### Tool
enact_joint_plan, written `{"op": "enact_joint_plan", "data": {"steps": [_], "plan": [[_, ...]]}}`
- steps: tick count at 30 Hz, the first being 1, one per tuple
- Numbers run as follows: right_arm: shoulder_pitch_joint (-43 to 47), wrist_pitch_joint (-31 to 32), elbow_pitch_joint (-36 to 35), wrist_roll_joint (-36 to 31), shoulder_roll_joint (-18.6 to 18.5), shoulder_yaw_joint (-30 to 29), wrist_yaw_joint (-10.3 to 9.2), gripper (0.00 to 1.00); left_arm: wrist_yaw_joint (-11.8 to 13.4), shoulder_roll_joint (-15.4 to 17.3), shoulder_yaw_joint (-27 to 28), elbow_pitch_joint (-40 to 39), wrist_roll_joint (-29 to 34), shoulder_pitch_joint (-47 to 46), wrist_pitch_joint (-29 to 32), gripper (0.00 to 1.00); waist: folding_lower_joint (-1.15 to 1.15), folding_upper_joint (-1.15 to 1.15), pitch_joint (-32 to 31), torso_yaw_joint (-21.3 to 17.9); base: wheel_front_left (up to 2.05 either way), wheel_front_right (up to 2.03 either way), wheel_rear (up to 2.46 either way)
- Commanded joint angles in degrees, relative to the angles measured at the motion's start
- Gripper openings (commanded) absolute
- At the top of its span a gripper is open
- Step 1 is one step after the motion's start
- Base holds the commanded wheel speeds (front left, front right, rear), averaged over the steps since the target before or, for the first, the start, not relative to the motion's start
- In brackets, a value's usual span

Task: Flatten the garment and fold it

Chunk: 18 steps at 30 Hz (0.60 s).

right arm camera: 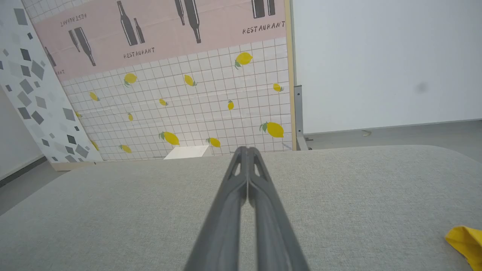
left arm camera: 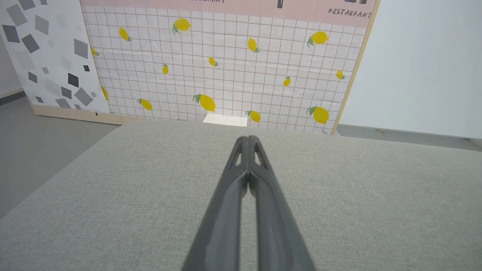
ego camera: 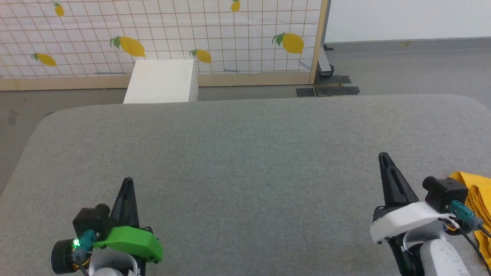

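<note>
- The left gripper (ego camera: 127,183) is hanging out at the near left over the gray padded table (ego camera: 245,145). Its two dark fingers are pressing flat against each other with the tips touching, so it's pinched all the way together.
- The right gripper (ego camera: 384,159) is doing the same thing at the near right, fingers squeezing tip to tip and pointing toward the far edge.
- The yellow shirt (ego camera: 475,199) is lying bunched up at the near right edge of the table, just beside the right gripper's wrist on its outer side. Can't tell if it's actually touching the wrist.
- Part of the shirt is running off the picture, so I can't tell how it's laid out, and I'm only seeing plain yellow folds.
- In the right wrist view a yellow corner of it is poking in at the bottom right, off to the side of the fingers and apart from them.
- Past the far edge, a white box (ego camera: 163,80) is standing on the floor in front of a lemon-print screen (ego camera: 230,34).
</note>
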Motion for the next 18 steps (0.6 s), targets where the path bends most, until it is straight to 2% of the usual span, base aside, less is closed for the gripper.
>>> {"op": "enact_joint_plan", "data": {"steps": [1,18], "plan": [[1.09,0.33,-0.60,-0.83,0.00,0.06,-0.02,0.00,-0.30,-0.34,0.23,-0.28,0.62,0.15,0.34,0.00,0.00,0.00,0.03,0.00,0.00,0.00,0.00],[2.08,1.89,-2.64,-2.80,0.01,0.17,-0.03,0.00,-0.78,-0.99,0.57,-1.16,2.79,0.24,1.97,0.00,0.00,0.00,0.41,0.02,0.00,0.00,0.00]]}}
